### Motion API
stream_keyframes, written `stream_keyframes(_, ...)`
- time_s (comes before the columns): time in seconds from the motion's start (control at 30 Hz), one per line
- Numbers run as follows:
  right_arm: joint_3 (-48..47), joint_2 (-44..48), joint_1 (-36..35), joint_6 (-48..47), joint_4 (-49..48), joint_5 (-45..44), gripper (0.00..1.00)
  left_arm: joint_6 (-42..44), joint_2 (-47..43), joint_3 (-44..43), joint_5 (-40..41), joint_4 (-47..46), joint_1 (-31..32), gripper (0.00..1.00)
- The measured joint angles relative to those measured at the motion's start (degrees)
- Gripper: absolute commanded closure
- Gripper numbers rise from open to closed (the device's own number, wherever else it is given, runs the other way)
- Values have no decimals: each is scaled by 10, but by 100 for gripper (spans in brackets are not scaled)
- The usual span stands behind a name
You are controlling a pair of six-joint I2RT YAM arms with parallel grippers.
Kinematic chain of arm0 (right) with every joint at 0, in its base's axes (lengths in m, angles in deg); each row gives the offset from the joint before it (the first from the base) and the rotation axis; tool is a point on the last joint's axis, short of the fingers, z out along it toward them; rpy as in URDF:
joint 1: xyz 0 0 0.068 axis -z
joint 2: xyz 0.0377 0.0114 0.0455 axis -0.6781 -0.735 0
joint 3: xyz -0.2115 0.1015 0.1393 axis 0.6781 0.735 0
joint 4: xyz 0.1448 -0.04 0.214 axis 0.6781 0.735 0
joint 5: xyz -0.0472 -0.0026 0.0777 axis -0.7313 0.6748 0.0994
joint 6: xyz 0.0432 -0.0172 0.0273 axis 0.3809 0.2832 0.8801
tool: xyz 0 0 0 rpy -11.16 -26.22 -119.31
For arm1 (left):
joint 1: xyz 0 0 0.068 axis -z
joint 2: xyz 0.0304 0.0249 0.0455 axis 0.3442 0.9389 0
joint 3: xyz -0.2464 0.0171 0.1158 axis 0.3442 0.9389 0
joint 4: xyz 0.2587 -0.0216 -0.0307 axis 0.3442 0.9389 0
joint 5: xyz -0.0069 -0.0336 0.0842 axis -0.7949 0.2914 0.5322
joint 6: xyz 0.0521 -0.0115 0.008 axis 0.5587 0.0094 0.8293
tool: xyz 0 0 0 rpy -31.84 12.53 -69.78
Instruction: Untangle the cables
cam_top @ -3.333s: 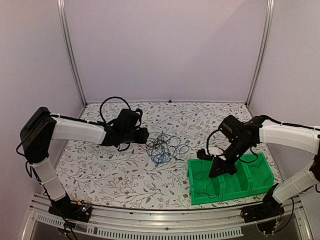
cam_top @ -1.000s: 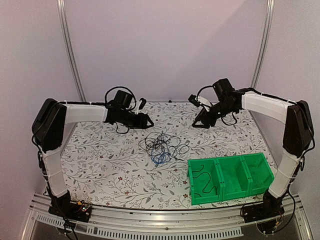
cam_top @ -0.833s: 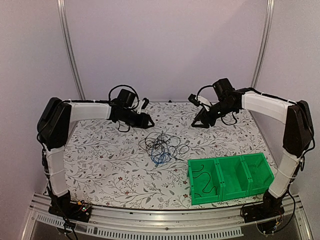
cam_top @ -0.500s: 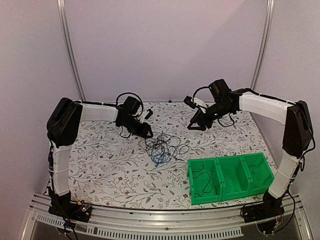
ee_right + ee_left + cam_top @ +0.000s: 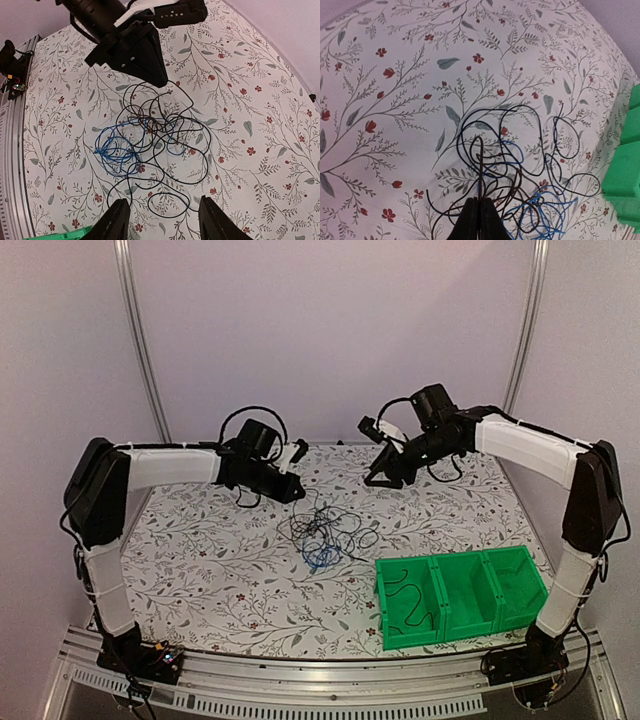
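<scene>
The cables point(image 5: 325, 532) lie in a tangle at mid-table, thin black loops with one bright blue cable point(image 5: 320, 558) at the near side. My left gripper point(image 5: 298, 494) is at the pile's far-left edge, shut on a black cable loop point(image 5: 481, 150) that rises from between its fingertips point(image 5: 481, 212). From the right wrist, the left gripper point(image 5: 159, 80) shows at the tangle's point(image 5: 160, 135) top edge, with the blue cable point(image 5: 112, 147) to the left. My right gripper point(image 5: 375, 478) hovers open behind and to the right of the pile, its fingers point(image 5: 116, 222) wide apart and empty.
A green three-compartment bin point(image 5: 512, 585) stands at the near right; its left compartment holds a black cable point(image 5: 405, 600). The bin's edge point(image 5: 622, 170) shows at the right of the left wrist view. Metal frame posts point(image 5: 135, 340) stand at the back corners.
My left gripper came down to the pile's far-left edge, closed from open onto a black loop and lifted slightly. My right gripper drifted left toward the pile, still open.
</scene>
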State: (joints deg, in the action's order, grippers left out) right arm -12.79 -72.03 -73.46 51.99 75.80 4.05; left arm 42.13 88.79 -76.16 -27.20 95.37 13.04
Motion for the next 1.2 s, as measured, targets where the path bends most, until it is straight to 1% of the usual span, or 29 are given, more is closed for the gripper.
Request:
stream_keyframes(0.1, -38, -12, -3, 10, -9, 0, 45, 7, -86, 34, 13, -34, 26, 100)
stream_keyframes(0.2, -90, -41, -12, 19, -9, 0, 42, 17, -159, 53, 24, -66, 48, 100)
stream_keyframes(0.27, -122, -65, -26, 23, -8, 3, 31, 25, -204, 62, 30, -92, 64, 100)
stream_keyframes(0.3, -135, -76, -33, 26, -7, 5, 29, 28, -218, 64, 32, -101, 69, 100)
stream_keyframes(0.37, -152, -94, -48, 34, -5, 14, 28, 31, -236, 67, 36, -115, 77, 100)
stream_keyframes(0.47, -176, -118, -65, 43, 1, 27, 27, 35, -246, 76, 41, -126, 84, 100)
stream_keyframes(0.57, -180, -128, -73, 56, 1, 37, 27, 38, -246, 89, 46, -126, 85, 100)
stream_keyframes(0.6, -180, -129, -74, 59, 1, 40, 30, 38, -246, 93, 47, -126, 85, 100)
stream_keyframes(0.67, -179, -129, -73, 69, -2, 43, 39, 39, -246, 98, 48, -125, 86, 100)
stream_keyframes(0.77, -174, -129, -71, 78, -15, 47, 60, 40, -248, 103, 50, -126, 89, 100)
stream_keyframes(0.8, -171, -129, -71, 85, -18, 47, 65, 40, -249, 104, 50, -127, 90, 100)
stream_keyframes(0.87, -168, -129, -71, 87, -21, 47, 65, 40, -251, 106, 51, -130, 91, 100)
stream_keyframes(0.9, -168, -129, -71, 90, -23, 44, 63, 40, -252, 108, 52, -131, 92, 100)
stream_keyframes(0.97, -168, -129, -71, 96, -27, 39, 53, 40, -254, 111, 54, -131, 92, 100)
stream_keyframes(1.0, -168, -129, -71, 99, -29, 35, 51, 39, -255, 111, 54, -131, 92, 100)
stream_keyframes(1.07, -168, -130, -71, 102, -30, 23, 51, 39, -257, 112, 57, -131, 93, 100)
stream_keyframes(1.1, -168, -130, -71, 105, -32, 19, 52, 39, -259, 112, 58, -131, 94, 100)
stream_keyframes(1.13, -168, -131, -71, 107, -33, 16, 56, 39, -261, 114, 59, -132, 94, 100)
stream_keyframes(1.17, -168, -132, -71, 109, -35, 14, 61, 39, -264, 115, 59, -132, 95, 100)
stream_keyframes(1.2, -168, -134, -71, 111, -37, 12, 70, 38, -266, 116, 60, -132, 96, 100)
